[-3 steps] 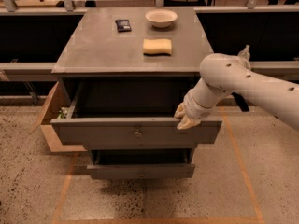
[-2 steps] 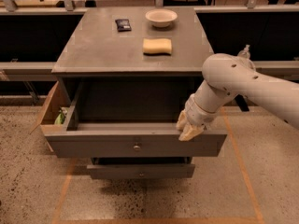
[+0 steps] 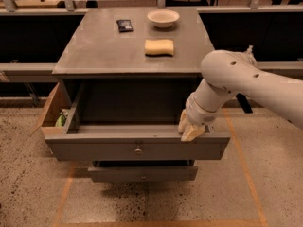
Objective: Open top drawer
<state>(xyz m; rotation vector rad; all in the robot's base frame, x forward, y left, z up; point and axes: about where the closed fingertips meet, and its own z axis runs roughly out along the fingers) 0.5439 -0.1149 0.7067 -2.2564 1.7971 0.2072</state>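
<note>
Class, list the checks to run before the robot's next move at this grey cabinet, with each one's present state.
1. Wide dark grey top drawer pulled out: ok.
2. Gripper at the drawer front's top edge, right of the small round metal knob: ok.
3. Gripper's hold secure: cannot tell.
4. Yellow sponge, white bowl on cabinet top, apart from white arm: ok.
</note>
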